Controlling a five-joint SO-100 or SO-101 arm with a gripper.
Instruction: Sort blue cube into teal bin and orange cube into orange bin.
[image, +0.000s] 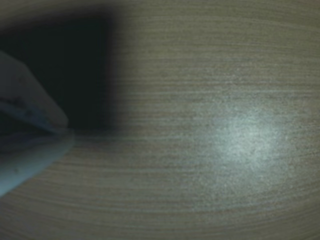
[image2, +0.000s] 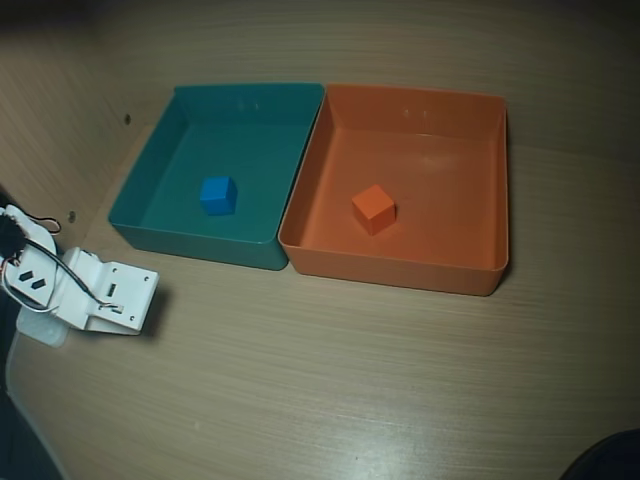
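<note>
Overhead view: the teal bin (image2: 160, 190) and the orange bin (image2: 480, 180) stand side by side on the pale wood-grain table (image2: 350, 380), their adjoining walls touching, teal on the left of the view and orange on the right. The blue cube (image2: 218, 195) rests on the floor of the teal bin, roughly at its centre and clear of every wall; the orange cube (image2: 374, 209) rests on the floor of the orange bin, left of centre and likewise clear of the walls (each cube thus lies in the bin of matching colour). The white arm (image2: 95, 290) is folded low at the left edge of the view, just in front of the teal bin's near left corner and apart from it. Wrist view: a blurred white part of the hand (image: 30, 145) enters from the left edge above bare table surface, with a dark shadow behind it and a bright patch of reflected light to the right. Whether the hand is open or closed cannot be told from either view; nothing is seen between its fingers.
</note>
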